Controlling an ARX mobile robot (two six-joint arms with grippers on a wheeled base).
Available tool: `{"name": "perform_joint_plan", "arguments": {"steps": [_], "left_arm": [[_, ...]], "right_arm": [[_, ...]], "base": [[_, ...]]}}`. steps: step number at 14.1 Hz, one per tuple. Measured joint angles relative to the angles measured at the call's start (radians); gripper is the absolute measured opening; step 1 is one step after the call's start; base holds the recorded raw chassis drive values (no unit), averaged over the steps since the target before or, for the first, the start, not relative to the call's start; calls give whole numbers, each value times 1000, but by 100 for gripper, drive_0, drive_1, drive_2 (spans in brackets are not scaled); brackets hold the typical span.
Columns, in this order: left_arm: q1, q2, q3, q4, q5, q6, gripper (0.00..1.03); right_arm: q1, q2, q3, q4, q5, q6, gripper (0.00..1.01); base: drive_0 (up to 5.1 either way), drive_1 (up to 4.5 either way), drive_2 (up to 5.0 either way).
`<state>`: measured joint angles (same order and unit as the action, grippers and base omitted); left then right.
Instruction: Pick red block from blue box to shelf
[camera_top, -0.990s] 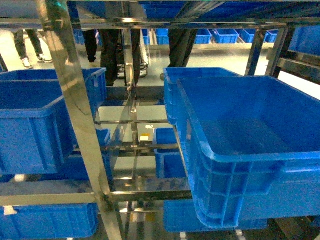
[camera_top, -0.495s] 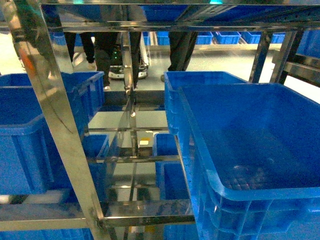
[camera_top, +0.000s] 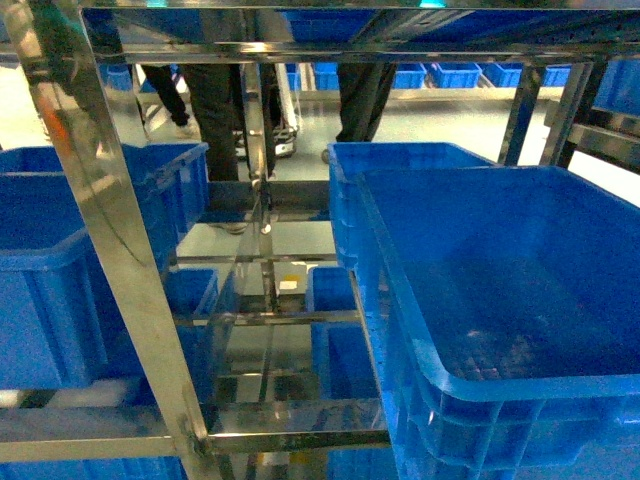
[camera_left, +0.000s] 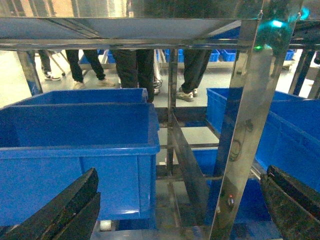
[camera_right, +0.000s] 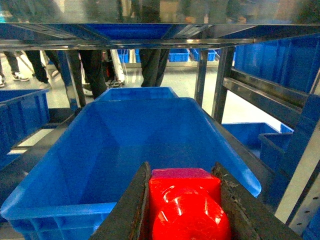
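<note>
The red block (camera_right: 185, 200) is clamped between the dark fingers of my right gripper (camera_right: 182, 172), its round stud facing the camera. In front of it, a deep dark blue crate (camera_right: 140, 140) sits on a tier of the steel shelf (camera_right: 150, 42). My left gripper (camera_left: 181, 172) is open with nothing in it, its fingers at the lower corners of the left wrist view, facing a shelf upright (camera_left: 245, 135) and another dark blue crate (camera_left: 75, 150). Neither gripper shows in the head view. Blue crates are in view in all three pictures.
The head view looks into the shelf (camera_top: 120, 250), with one dark blue crate (camera_top: 500, 280) at the right and another (camera_top: 50, 260) at the left. More crates sit on lower tiers. People's legs (camera_top: 215, 100) stand behind the rack.
The head view has drawn closer to the shelf, so the right crate sits lower and larger in frame. Legs behind the rack have shifted. Little has moved in the last half second.
</note>
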<state>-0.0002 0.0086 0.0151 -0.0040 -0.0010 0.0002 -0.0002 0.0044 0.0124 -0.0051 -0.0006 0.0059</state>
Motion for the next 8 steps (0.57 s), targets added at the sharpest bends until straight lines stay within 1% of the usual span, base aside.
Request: {"name": "perform_joint_plan", "arguments": {"steps": [8], "left_arm": [[0, 0, 0, 0, 0, 0, 98]], "right_arm": [[0, 0, 0, 0, 0, 0, 28]], "base": [[0, 0, 0]]}}
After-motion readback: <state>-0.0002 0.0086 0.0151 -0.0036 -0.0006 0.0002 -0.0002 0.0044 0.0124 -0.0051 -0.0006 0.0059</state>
